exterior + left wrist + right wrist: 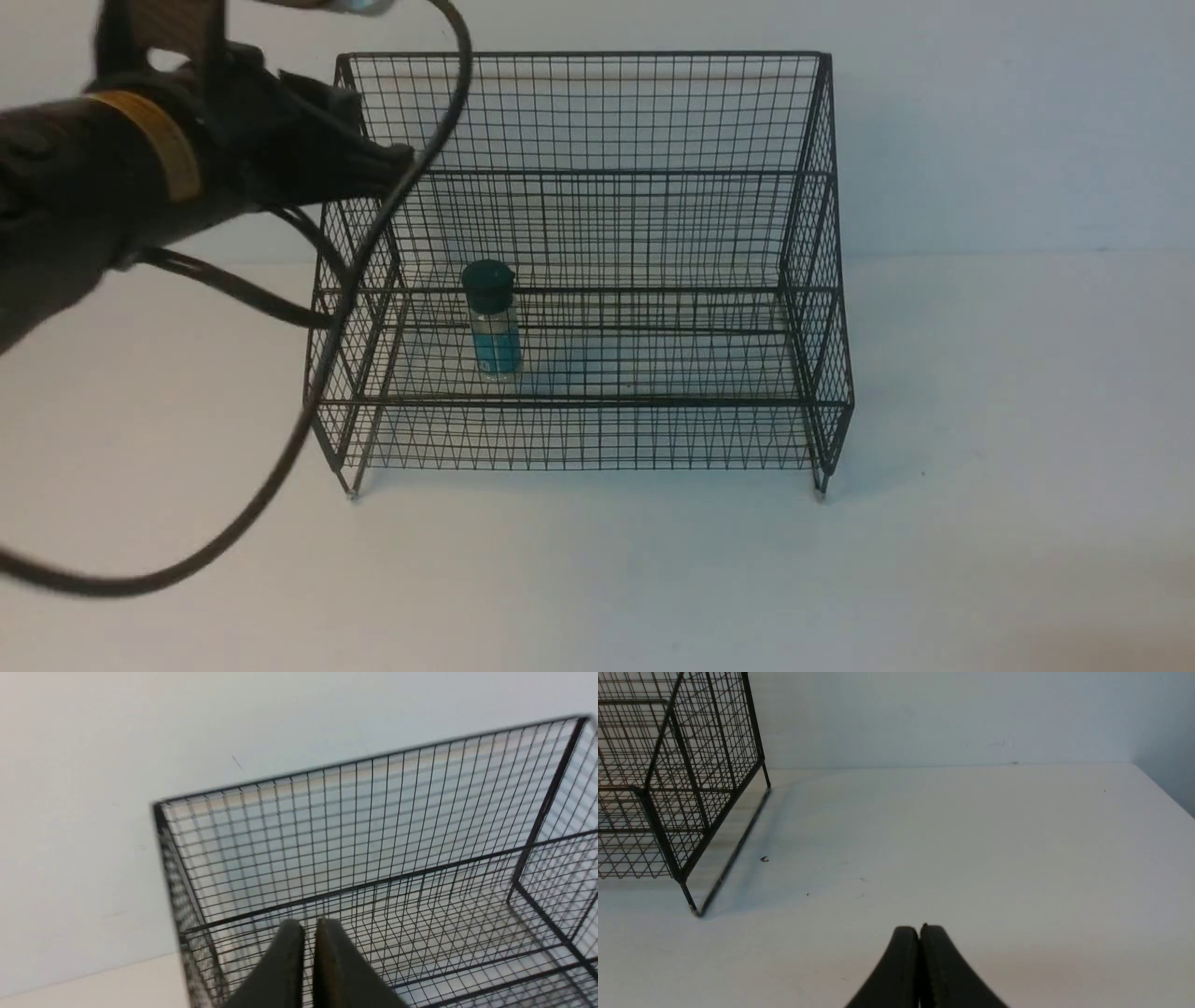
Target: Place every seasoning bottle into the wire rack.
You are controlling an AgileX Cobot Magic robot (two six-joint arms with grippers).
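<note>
One seasoning bottle [492, 322], clear with a dark green cap and teal-blue label, stands upright on a lower tier of the black wire rack [597, 54], towards its left side. My left gripper [394, 161] hovers at the rack's upper left corner, above and left of the bottle, blurred. In the left wrist view the gripper [309, 924] is shut and empty over the rack [546, 798]; the bottle is out of that view. My right gripper [919, 928] is shut and empty over the bare table, right of the rack [672, 858]. No other bottle shows.
The left arm's black cable [280, 467] loops down in front of the rack's left side. A white wall [1008, 121] stands close behind the rack. The white table [1008, 467] extends to the right of the rack and in front of it.
</note>
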